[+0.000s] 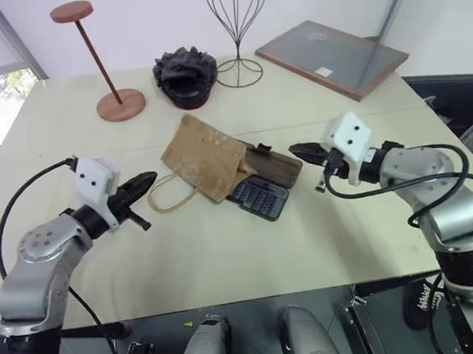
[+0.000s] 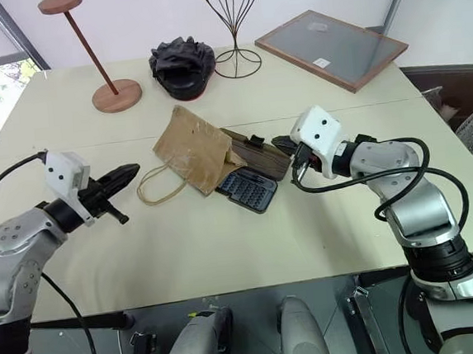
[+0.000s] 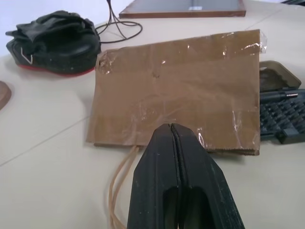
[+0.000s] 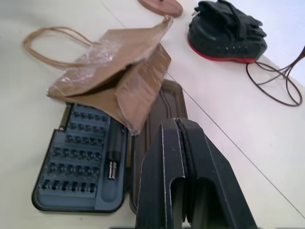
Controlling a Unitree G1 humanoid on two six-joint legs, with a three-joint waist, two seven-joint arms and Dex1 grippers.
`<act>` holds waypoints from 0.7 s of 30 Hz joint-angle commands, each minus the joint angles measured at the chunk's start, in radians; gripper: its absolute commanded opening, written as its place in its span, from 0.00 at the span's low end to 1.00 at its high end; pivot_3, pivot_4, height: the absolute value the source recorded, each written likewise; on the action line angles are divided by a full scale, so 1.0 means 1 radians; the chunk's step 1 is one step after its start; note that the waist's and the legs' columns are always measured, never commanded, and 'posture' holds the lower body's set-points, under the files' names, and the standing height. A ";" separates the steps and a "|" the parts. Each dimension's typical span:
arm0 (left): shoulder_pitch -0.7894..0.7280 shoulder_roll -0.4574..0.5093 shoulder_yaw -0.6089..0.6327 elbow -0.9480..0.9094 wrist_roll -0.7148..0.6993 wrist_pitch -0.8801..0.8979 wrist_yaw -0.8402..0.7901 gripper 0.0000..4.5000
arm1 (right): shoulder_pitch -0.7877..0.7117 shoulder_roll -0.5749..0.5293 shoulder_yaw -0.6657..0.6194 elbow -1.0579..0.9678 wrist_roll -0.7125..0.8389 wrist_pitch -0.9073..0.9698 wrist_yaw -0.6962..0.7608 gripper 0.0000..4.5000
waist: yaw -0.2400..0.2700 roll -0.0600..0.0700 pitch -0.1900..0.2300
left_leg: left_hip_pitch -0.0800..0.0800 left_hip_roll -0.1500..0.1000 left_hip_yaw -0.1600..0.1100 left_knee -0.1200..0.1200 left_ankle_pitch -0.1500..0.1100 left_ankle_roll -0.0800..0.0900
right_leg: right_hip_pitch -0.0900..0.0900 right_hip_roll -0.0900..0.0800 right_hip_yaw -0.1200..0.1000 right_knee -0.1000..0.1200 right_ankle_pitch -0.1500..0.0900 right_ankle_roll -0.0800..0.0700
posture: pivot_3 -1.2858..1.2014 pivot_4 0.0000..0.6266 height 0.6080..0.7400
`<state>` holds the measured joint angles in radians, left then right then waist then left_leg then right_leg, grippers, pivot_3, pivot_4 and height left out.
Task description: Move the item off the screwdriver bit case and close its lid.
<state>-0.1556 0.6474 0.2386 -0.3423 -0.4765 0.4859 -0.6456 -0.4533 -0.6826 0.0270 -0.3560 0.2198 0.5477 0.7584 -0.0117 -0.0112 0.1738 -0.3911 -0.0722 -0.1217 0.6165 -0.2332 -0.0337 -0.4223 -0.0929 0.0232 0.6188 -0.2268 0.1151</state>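
Spanning cream table (image 1: pixel 227 261) (window left)

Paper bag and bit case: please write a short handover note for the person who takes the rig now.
Left gripper: shut, empty, on the handle side of the paper bag.
Right gripper: shut, empty, just beyond the lid.
The bag lies partly over the open screwdriver bit case and its lid; its string handles rest on the table.
Done: nothing yet.
Left: move the bag off, then close the lid.
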 commanded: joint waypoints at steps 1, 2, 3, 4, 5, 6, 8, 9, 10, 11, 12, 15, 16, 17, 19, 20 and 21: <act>-0.016 -0.002 0.000 0.007 0.011 -0.032 -0.004 0.00 | -0.009 0.032 -0.034 -0.058 0.056 0.061 -0.028 0.00 | -0.001 0.000 0.000 | 0.000 0.000 0.000 0.000 0.000 0.000 | 0.000 0.000 0.000 0.000 0.000 0.000 | 0.52 0.24 1.00; -0.015 -0.004 -0.001 0.008 0.014 -0.035 -0.005 0.00 | -0.007 0.039 -0.037 -0.064 0.066 0.078 -0.036 0.12 | -0.001 0.000 0.000 | 0.000 0.000 0.000 0.000 0.000 0.000 | 0.000 0.000 0.000 0.000 0.000 0.000 | 0.52 0.24 1.00; -0.016 -0.007 -0.005 0.011 0.017 -0.039 -0.007 0.00 | -0.005 0.064 -0.042 -0.074 0.090 0.118 -0.057 0.19 | -0.001 0.000 0.000 | 0.000 0.000 0.000 0.000 0.000 0.000 | 0.000 0.000 0.000 0.000 0.000 0.000 | 0.52 0.24 1.00; -0.018 -0.008 -0.008 0.016 0.019 -0.042 -0.007 0.00 | -0.003 0.090 -0.042 -0.085 0.109 0.152 -0.079 0.30 | 0.000 0.000 0.000 | 0.000 0.000 0.000 0.000 0.000 0.000 | 0.000 0.000 0.000 0.000 0.000 0.000 | 0.52 0.24 1.00; -0.022 -0.010 -0.013 0.019 0.021 -0.044 -0.007 0.00 | -0.003 0.121 -0.040 -0.093 0.122 0.191 -0.111 0.41 | -0.001 0.000 0.000 | 0.000 0.000 0.000 0.000 0.000 0.000 | 0.000 0.000 0.000 0.000 0.000 0.000 | 0.52 0.24 1.00; -0.026 -0.012 -0.017 0.022 0.023 -0.046 -0.007 0.00 | -0.005 0.147 -0.036 -0.098 0.128 0.221 -0.140 0.53 | -0.001 0.000 0.000 | 0.000 0.000 0.000 0.000 0.000 0.000 | 0.000 0.000 0.000 0.000 0.000 0.000 | 0.52 0.24 1.00; -0.032 -0.017 -0.022 0.028 0.028 -0.050 -0.006 0.00 | -0.015 0.188 -0.023 -0.101 0.129 0.262 -0.186 0.78 | 0.000 0.000 0.000 | 0.000 0.000 0.000 0.000 0.000 0.000 | -0.001 0.000 0.000 0.000 0.000 0.000 | 0.52 0.24 1.00; -0.036 -0.020 -0.025 0.032 0.032 -0.053 -0.006 0.00 | -0.028 0.222 -0.021 -0.095 0.133 0.291 -0.220 0.89 | 0.000 0.000 0.000 | 0.000 0.000 0.000 0.000 0.000 0.000 | -0.001 0.000 0.000 0.000 0.000 0.000 | 0.52 0.24 1.00; -0.040 -0.022 -0.028 0.035 0.034 -0.055 -0.006 0.00 | -0.044 0.261 -0.028 -0.087 0.146 0.328 -0.255 0.99 | -0.001 0.000 0.000 | 0.000 0.000 0.000 0.000 0.000 0.000 | -0.001 0.000 0.000 0.000 0.000 0.000 | 0.52 0.24 1.00; -0.043 -0.024 -0.030 0.036 0.035 -0.056 -0.005 0.00 | -0.060 0.297 -0.037 -0.080 0.159 0.365 -0.286 0.99 | -0.003 0.000 0.000 | 0.000 0.000 0.000 0.000 0.000 0.000 | -0.001 0.000 0.000 0.000 0.000 0.000 | 0.52 0.24 1.00; -0.046 -0.025 -0.032 0.039 0.037 -0.058 -0.005 0.00 | -0.078 0.335 -0.043 -0.071 0.173 0.396 -0.313 0.99 | -0.004 0.000 0.000 | 0.000 0.000 0.000 0.000 0.000 0.000 | -0.002 0.000 0.001 0.001 0.000 0.000 | 0.52 0.24 1.00; -0.050 -0.031 -0.038 0.040 0.043 -0.061 -0.001 0.00 | -0.121 0.411 -0.033 -0.051 0.192 0.453 -0.361 0.99 | -0.003 0.000 0.000 | 0.000 0.000 0.000 -0.001 0.000 0.000 | -0.002 0.000 0.001 0.001 0.000 0.000 | 0.52 0.24 1.00; -0.050 -0.032 -0.039 0.040 0.044 -0.062 -0.001 0.00 | -0.130 0.424 -0.031 -0.047 0.194 0.465 -0.371 0.99 | -0.003 0.000 0.000 | 0.000 0.000 -0.001 -0.001 0.000 0.000 | -0.002 0.000 0.001 0.001 0.000 0.000 | 0.52 0.24 1.00; -0.050 -0.032 -0.039 0.040 0.044 -0.062 0.000 0.00 | -0.140 0.442 -0.034 -0.040 0.203 0.481 -0.380 0.99 | -0.003 0.000 0.000 | 0.000 0.000 -0.001 -0.001 0.000 0.000 | -0.002 0.000 0.001 0.001 0.001 0.000 | 0.52 0.24 1.00; -0.047 -0.033 -0.040 0.034 0.050 -0.062 0.004 0.00 | -0.173 0.490 -0.037 -0.010 0.225 0.517 -0.402 0.99 | -0.003 0.000 0.000 | 0.000 0.000 -0.001 -0.001 0.000 0.000 | -0.002 0.000 0.001 0.001 0.001 0.000 | 0.52 0.24 1.00; -0.043 -0.031 -0.040 0.033 0.058 -0.065 0.006 0.00 | -0.187 0.511 -0.033 0.011 0.229 0.526 -0.410 0.99 | -0.003 0.000 0.000 | 0.000 0.000 0.000 -0.001 0.000 0.000 | -0.002 0.000 0.001 0.001 0.001 0.000 | 0.52 0.24 1.00; -0.041 -0.030 -0.040 0.032 0.064 -0.067 0.008 0.00 | -0.197 0.524 -0.030 0.024 0.229 0.532 -0.416 0.99 | -0.003 0.000 0.000 | 0.000 0.000 0.000 -0.001 0.000 0.000 | -0.002 0.000 0.001 0.002 0.001 0.000 | 0.52 0.24 1.00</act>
<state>-0.1964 0.6094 0.1893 -0.2855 -0.4218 0.4437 -0.6452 -0.6184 -0.1694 0.0066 -0.3280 0.4252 1.0728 0.3540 -0.0152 -0.0109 0.1739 -0.3913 -0.0722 -0.1220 0.6158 -0.2331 -0.0339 -0.4249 -0.0924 0.0238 0.6205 -0.2261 0.1146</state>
